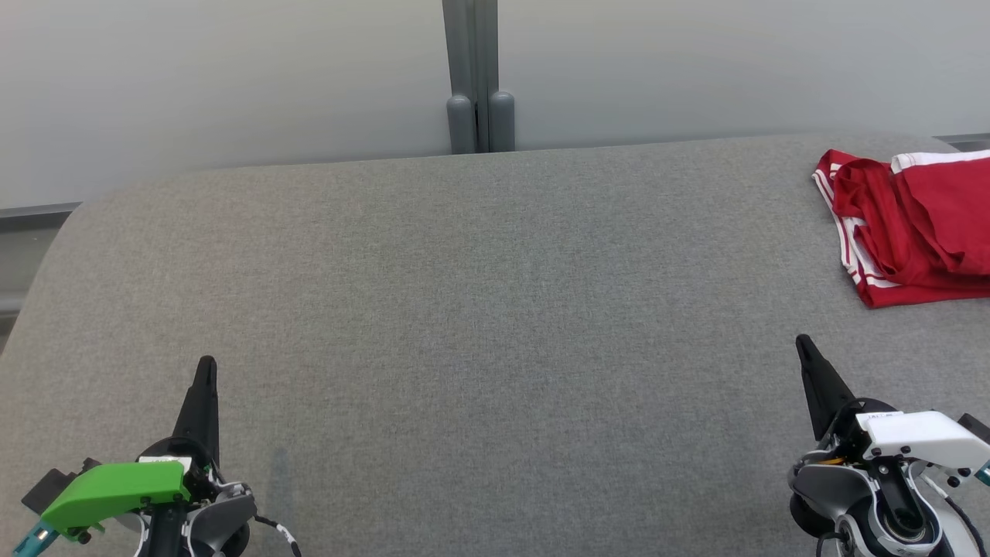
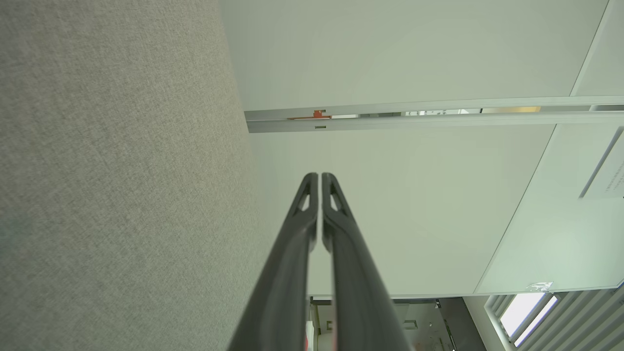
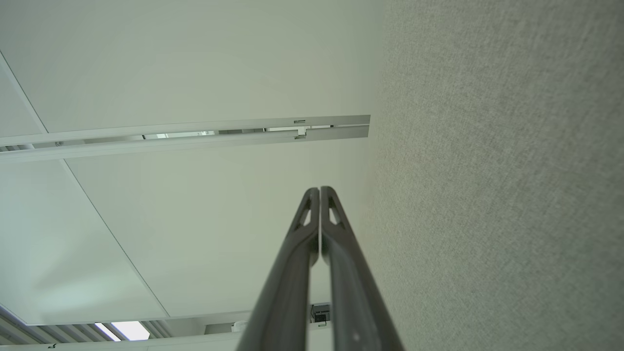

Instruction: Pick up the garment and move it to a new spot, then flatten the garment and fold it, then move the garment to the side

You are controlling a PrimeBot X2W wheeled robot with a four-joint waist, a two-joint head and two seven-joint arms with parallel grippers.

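Observation:
The garment (image 1: 920,220) is red with white stripes and lies folded at the far right of the grey table (image 1: 479,309), partly cut off by the picture's right edge. My left gripper (image 1: 206,363) rests low at the near left, shut and empty, far from the garment. At the near right, my right gripper (image 1: 803,341) is also shut and empty, a short way in front of the garment. In the left wrist view the left gripper (image 2: 319,175) has its fingertips pressed together, as does the right gripper (image 3: 320,189) in the right wrist view.
Behind the table stands a pale partition wall (image 1: 232,77) with a grey post (image 1: 479,77) at its middle. The table's far edge curves down at the left corner (image 1: 69,216). Grey felt surface (image 2: 112,195) runs beside the left fingers.

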